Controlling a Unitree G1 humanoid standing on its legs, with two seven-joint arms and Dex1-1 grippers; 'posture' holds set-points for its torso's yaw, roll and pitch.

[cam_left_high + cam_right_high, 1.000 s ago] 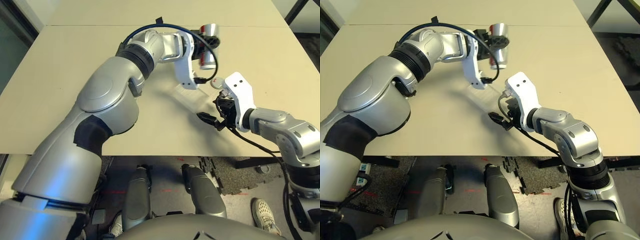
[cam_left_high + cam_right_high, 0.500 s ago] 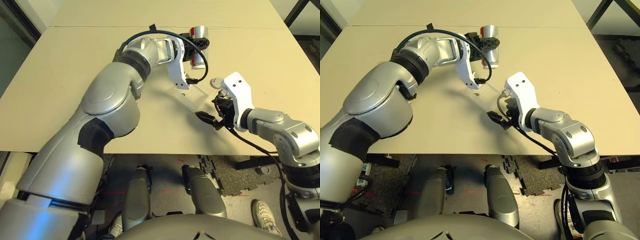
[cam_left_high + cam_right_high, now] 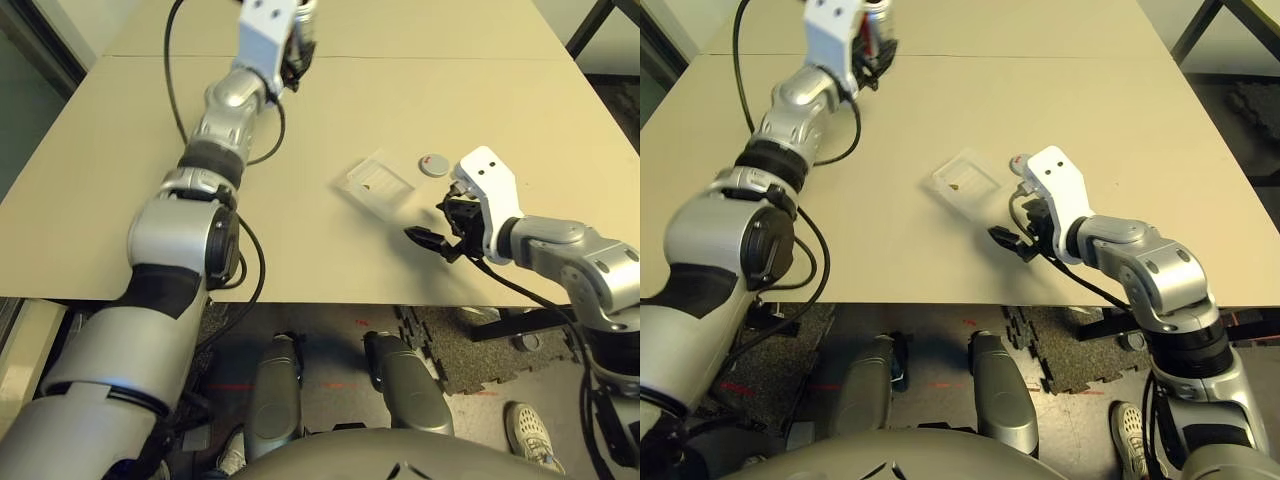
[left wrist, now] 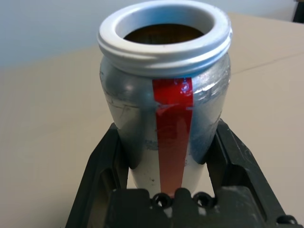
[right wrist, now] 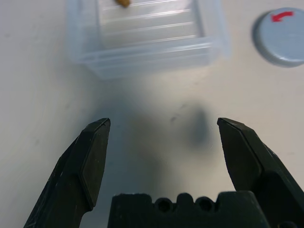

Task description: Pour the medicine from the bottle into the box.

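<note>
In the left eye view, one clear box (image 3: 379, 184) lies on the table (image 3: 120, 180) right of centre, with one tiny dark medicine (image 3: 367, 185) pellet inside it. One round grey cap (image 3: 434, 164) sits just right of the box, apart from it. The right gripper (image 3: 432, 237) hangs at right below the box, its two fingers spread wide and holding nothing. The left arm stretches to the top edge, left of centre, where the left gripper (image 3: 297, 45) is.

The left wrist view shows the left gripper's two black fingers (image 4: 97, 166) clamped on the one silver bottle (image 4: 164, 95), mouth open and up, red stripe facing the camera.

The right wrist view shows the box near the top, the pellet at its upper edge, the cap at upper right, and two fingers (image 5: 90, 161) wide apart.
</note>
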